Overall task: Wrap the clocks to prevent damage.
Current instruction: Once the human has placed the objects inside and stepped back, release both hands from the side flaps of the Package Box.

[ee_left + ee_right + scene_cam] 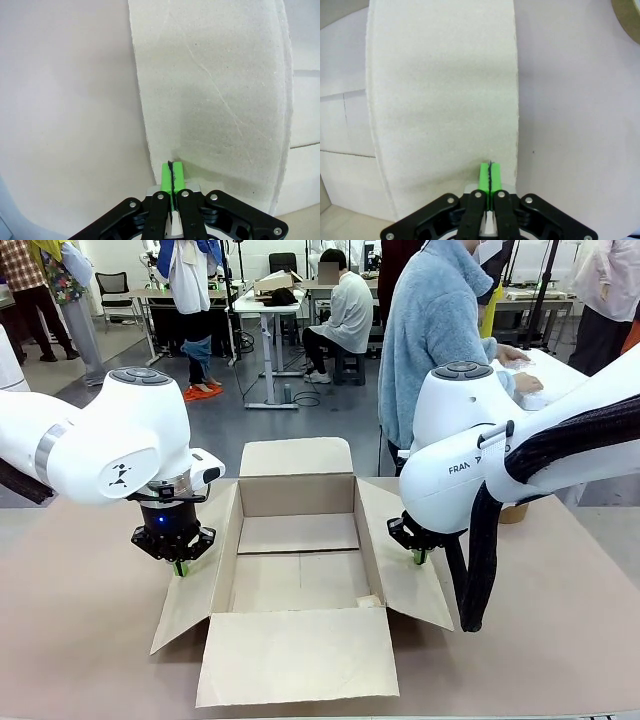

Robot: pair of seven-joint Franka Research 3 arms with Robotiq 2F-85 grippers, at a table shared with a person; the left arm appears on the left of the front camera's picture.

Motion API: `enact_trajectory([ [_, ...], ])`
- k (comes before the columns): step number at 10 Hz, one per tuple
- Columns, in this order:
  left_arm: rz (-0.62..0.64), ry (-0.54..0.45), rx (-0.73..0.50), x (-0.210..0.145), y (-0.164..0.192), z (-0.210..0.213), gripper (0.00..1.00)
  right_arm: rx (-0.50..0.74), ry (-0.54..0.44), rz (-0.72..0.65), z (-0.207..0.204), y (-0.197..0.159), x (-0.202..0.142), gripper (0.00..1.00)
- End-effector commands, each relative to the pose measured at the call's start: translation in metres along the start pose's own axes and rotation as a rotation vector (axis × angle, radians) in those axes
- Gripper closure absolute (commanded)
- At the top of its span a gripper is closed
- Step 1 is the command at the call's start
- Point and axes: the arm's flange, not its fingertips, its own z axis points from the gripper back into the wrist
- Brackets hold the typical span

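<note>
An open cardboard box (298, 502) sits in the middle of the frame on the brown-covered desk (80, 640), all four flaps folded outward and its inside bare cardboard.

The left arm (110, 445) reaches in from the left of the frame. The left jaws point down and are closed with nothing between them, the green pads (180, 568) meeting the left flap (195, 590) near its outer edge. In the left wrist view the pads (166, 175) press flat together at the flap's (215, 100) border with the desk (65, 100).

The right arm (470, 450) comes in from the right of the frame. The right jaws are likewise closed and hold nothing, tips down on the right flap (405, 570). The right wrist view shows the pads (484, 177) together on that flap (445, 100).

In the upper right of the frame a person (430, 340) in a light blue top is turned away, one hand (527, 382) on a white bundle (535, 400) on a white surface there. Whether it holds a clock cannot be told.
</note>
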Motion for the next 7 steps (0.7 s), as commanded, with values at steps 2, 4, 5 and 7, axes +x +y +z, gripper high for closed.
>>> enact_trajectory([
  [2,-0.01,-0.005,0.007,-0.0003,-0.0001,-0.0007,1.0,-0.003,0.004,-0.002,-0.0007,-0.0006,-0.0003,0.99],
  [4,-0.01,-0.005,0.007,-0.0003,-0.0001,-0.0007,1.0,-0.003,0.004,-0.002,-0.0007,-0.0006,-0.0003,0.99],
  [5,-0.01,-0.005,0.007,-0.0003,-0.0001,-0.0007,1.0,-0.003,0.004,-0.002,-0.0007,-0.0006,-0.0003,0.99],
  [7,-0.01,-0.005,0.007,-0.0003,-0.0001,-0.0007,1.0,-0.003,0.004,-0.002,-0.0007,-0.0006,-0.0003,0.99],
])
